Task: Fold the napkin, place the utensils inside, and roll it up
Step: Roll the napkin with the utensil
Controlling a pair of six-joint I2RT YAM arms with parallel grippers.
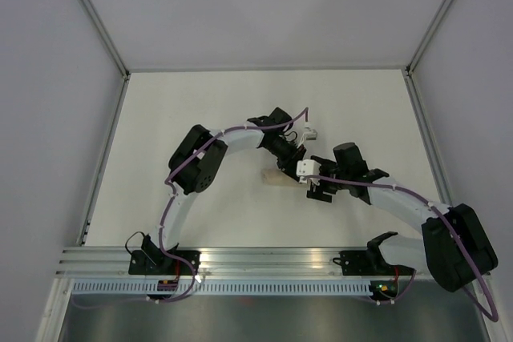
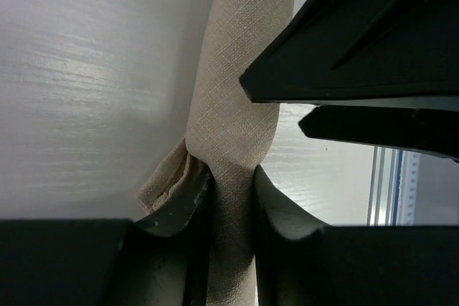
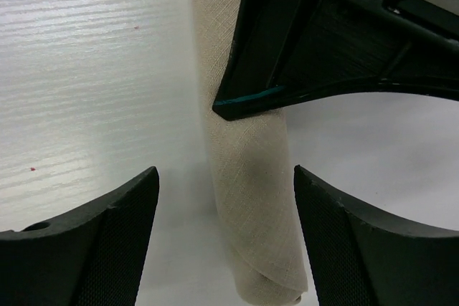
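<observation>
Now left fingers (image 2: 179,209) pinch the rolled napkin (image 2: 233,105) so it cannot unroll; right fingers (image 3: 100,241) are spread around it.

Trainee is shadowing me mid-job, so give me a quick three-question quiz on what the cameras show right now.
1. True or false: the napkin lies rolled into a tube on the table.
2. The left gripper is: A) open above the napkin; B) shut on the napkin; C) out of view.
3. Fill in: the jaws of the right gripper stand ___, one on each side of the napkin.
Key: 1 true; 2 B; 3 open.
</observation>
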